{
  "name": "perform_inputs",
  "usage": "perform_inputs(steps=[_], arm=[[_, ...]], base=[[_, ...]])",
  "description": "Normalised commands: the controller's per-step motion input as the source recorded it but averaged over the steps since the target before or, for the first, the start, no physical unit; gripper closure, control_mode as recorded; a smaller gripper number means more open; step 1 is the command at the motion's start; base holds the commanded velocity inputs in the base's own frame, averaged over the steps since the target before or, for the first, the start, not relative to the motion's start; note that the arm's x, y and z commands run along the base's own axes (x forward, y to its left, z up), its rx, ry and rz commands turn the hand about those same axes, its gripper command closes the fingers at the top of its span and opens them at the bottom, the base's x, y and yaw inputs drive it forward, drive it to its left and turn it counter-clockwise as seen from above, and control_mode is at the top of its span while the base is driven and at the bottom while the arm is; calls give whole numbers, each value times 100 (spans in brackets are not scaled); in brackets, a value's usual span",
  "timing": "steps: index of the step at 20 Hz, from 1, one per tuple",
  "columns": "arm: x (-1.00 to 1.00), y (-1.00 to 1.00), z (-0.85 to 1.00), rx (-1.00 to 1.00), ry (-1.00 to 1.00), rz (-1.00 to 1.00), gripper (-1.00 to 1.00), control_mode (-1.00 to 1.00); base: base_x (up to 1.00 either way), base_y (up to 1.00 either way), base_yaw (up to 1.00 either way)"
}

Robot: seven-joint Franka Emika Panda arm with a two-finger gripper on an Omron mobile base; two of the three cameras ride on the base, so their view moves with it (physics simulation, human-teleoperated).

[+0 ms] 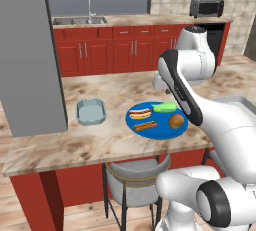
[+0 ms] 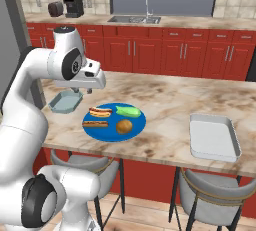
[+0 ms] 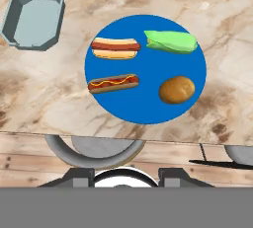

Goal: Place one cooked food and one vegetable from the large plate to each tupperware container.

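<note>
One plate, two hot dogs, one potato, one green vegetable, two containers.

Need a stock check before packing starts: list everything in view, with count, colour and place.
plate: one, bright blue, counter middle
hot dogs: two, on the plate's left half
green vegetable: one, plate's far right
potato: one, brown, plate's near right
small tub: one, pale blue-grey, empty, left of plate
tray tub: one, pale grey, empty, right of plate
stools: two, grey, under the counter
toaster oven: one, back counter
coffee machine: one, black, back counter
sink: one, back counter
gripper: one, high above the plate
</note>
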Motion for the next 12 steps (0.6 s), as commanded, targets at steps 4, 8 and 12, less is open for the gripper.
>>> perform_inputs(steps=[4, 8, 12], arm=[[0, 0, 0, 0, 0, 0, -100, -100], [21, 6, -6, -4, -3, -2, -100, -100], [40, 15, -17, -1, 0, -14, -100, -100]], base=[[0, 0, 0], [0, 0, 0], [0, 0, 0]])
